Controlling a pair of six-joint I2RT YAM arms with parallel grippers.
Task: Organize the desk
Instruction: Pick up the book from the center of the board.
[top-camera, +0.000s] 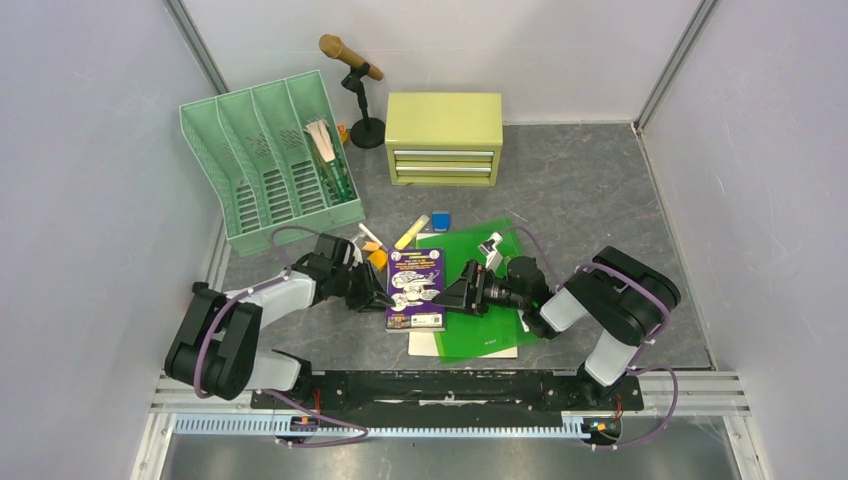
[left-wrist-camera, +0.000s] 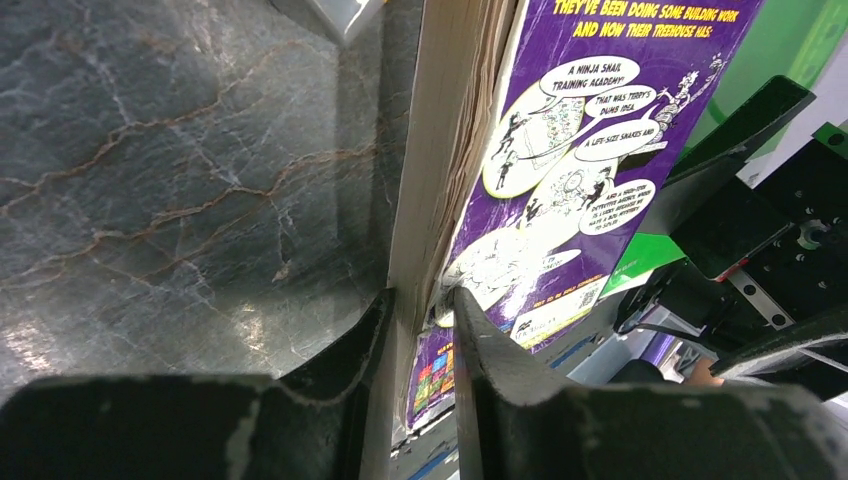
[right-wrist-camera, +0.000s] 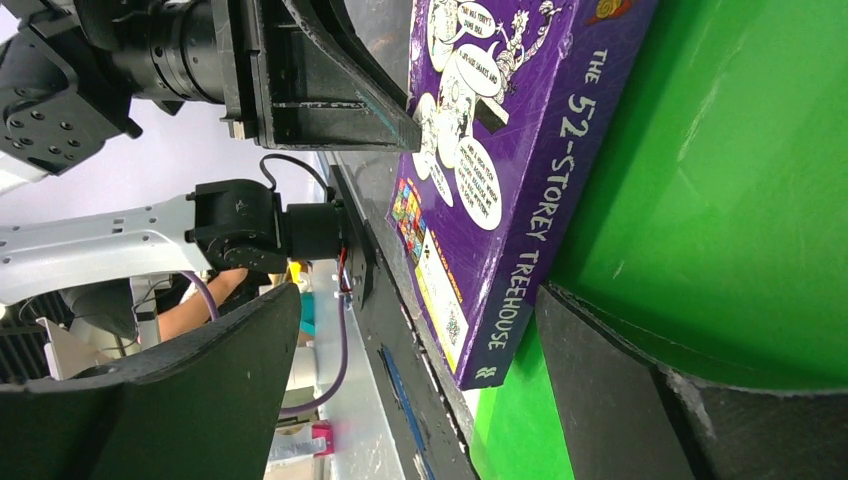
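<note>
Book at centre stage, purple cover up, cartoon speech bubbles all over it, and both arms are on it from opposite sides. Left pincer is clamped onto the book's page edge near a corner, one black finger on each face and the pale page block sandwiched between them. Right pincer stands spread wide on the spine side and grips nothing. The spine corner reading "TREEHOUSE" sits between its fingers with a gap on both sides, and one finger hangs over the green folder.

Spine edge of the book rests on that folder, while the page edge lies out over bare bench. The bench is the dark grey top with pale veins, running beneath everything and closed in by pale walls, with the arm bases bolted along its near edge.

At the far wall sits a yellow-green two-drawer cabinet, drawers closed. Left of it is a brown-headed microphone on a black stand, then a mint-green file rack with pens and pale sticks in one slot. Just beyond the book, a yellow marker and a small blue block lie loose. A white sheet pokes out from under the folder on the near side.
</note>
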